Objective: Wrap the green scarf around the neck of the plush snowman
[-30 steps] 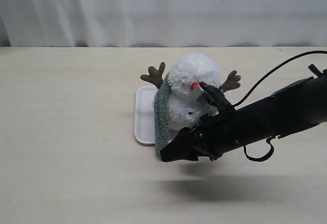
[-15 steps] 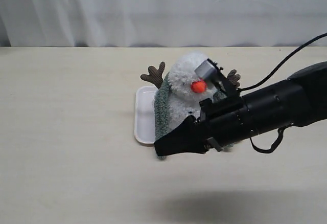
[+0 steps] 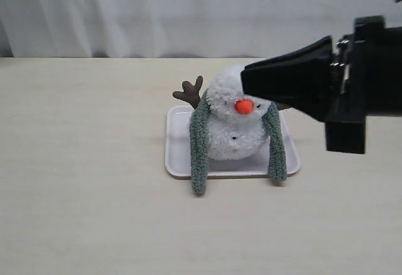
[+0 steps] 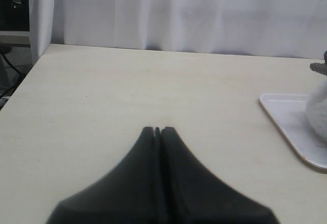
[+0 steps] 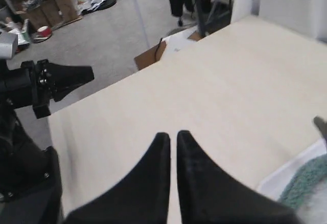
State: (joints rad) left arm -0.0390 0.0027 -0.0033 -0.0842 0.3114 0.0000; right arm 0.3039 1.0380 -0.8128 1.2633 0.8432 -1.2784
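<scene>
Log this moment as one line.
green scarf: draped on plush snowman, ends hanging both sides, uncrossed | right hand: shut, empty | left hand: shut, empty

The right arm [image 3: 367, 74] comes in from the right side of the exterior view, held high and roughly level. Its black, wedge-shaped right end effector [image 3: 246, 79] points leftward, and its two tapered fingers [image 5: 162, 150] are drawn together to a thin slit with nothing gripped between them. The left end effector [image 4: 157, 130] hangs low over the worktop [image 4: 127, 81], pointing forward, its dark fingers pressed flat against each other and likewise empty.
</scene>
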